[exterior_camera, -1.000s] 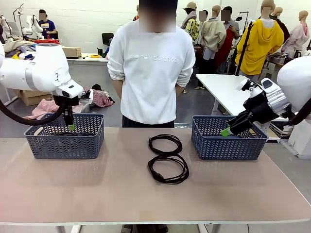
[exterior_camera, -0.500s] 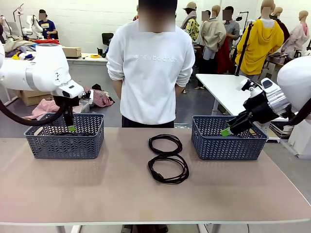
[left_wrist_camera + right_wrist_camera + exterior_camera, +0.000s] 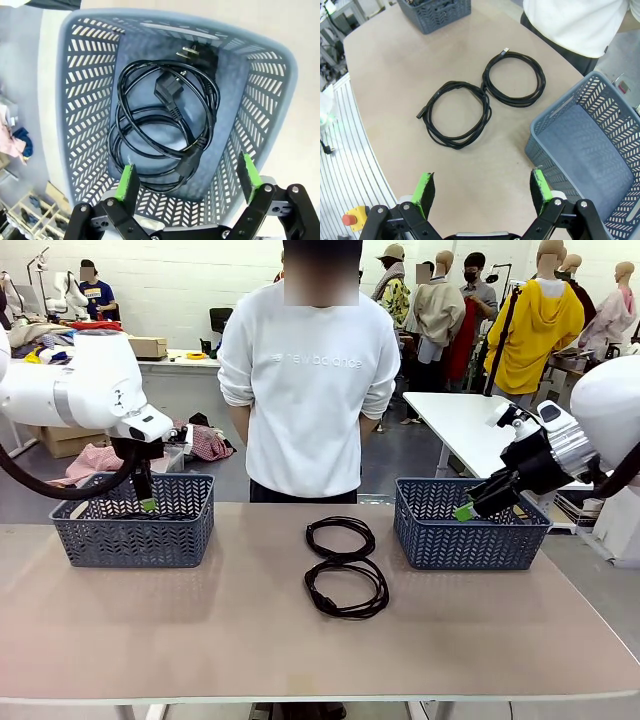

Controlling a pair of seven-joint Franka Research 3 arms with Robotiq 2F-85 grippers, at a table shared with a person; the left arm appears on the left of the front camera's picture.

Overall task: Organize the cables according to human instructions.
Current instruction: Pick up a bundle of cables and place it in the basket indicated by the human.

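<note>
Black cables [image 3: 165,91] are seen coiled in the left basket [image 3: 75,100], straight below the left gripper [image 3: 187,175] – fingers spread wide, nothing pinched. Two loose cables [image 3: 340,560] are found mid-table, well apart from the right gripper [image 3: 483,190] – also spread, empty, by the right basket [image 3: 600,165].

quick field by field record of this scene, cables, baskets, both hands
loose cables: two black coils, far coil and near coil, touching, mid-table
left basket: holds coiled black cord, count unclear
right basket: no cable seen inside
left hand: open, holding nothing, over left basket
right hand: open, holding nothing, over right basket's edge
person: standing at far side
</note>
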